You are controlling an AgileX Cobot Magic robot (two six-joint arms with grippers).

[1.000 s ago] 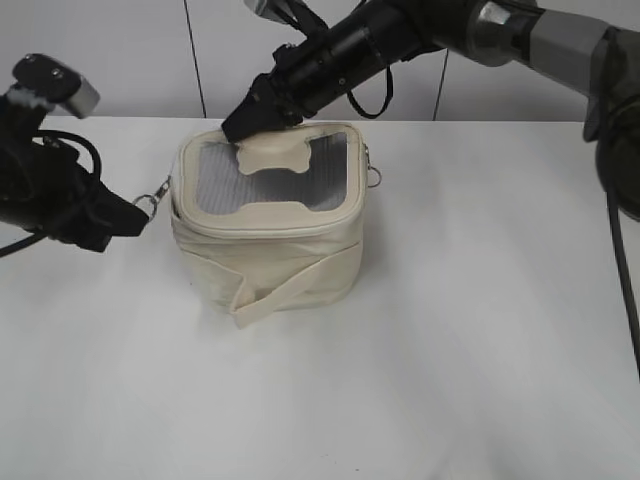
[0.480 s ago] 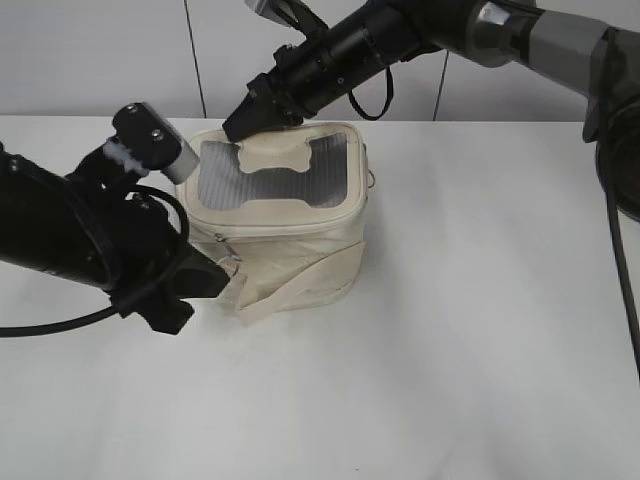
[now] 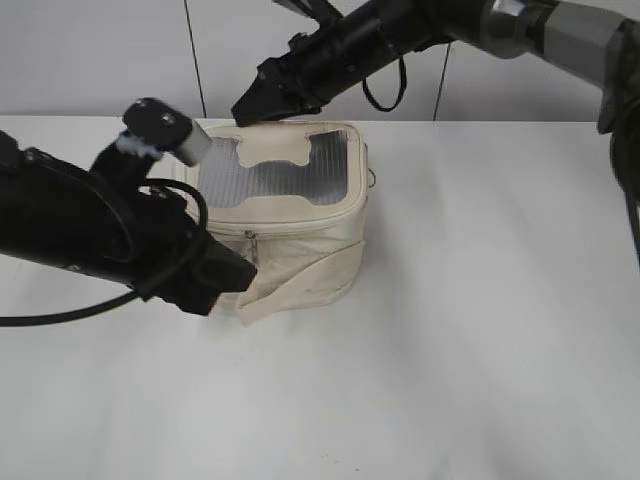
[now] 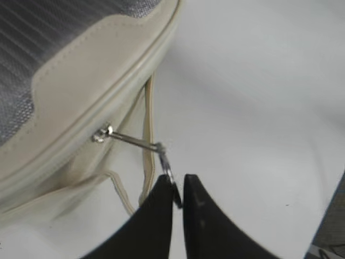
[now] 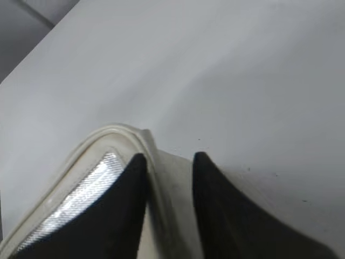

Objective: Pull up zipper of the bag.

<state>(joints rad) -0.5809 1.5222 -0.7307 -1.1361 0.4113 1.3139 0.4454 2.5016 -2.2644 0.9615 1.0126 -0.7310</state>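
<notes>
The cream bag point(image 3: 285, 215) with a grey lid window stands mid-table. Its zipper point(image 3: 290, 232) runs round the lid edge. One silver slider point(image 3: 252, 240) sits on the front edge; a second ring pull point(image 3: 373, 181) hangs at the right side. My left gripper point(image 3: 236, 277) is low at the bag's front left. In the left wrist view the left gripper point(image 4: 174, 186) is shut on the ring pull point(image 4: 167, 171), and a taut link runs to the slider point(image 4: 101, 133). My right gripper point(image 3: 246, 108) is at the bag's back left corner; in the right wrist view the right gripper point(image 5: 168, 161) is opening around the bag's rear edge point(image 5: 161, 178).
The flat cream strap point(image 3: 292, 284) droops across the bag's front, close to my left gripper. The white table point(image 3: 480, 330) stretches to the right and front. A pale wall with dark seams stands behind the bag. My left arm's cable point(image 3: 60, 315) trails left.
My left gripper has swung from the bag's left side round to its front, drawing the slider along the front lid edge. The right gripper stays at the back corner, slightly higher.
</notes>
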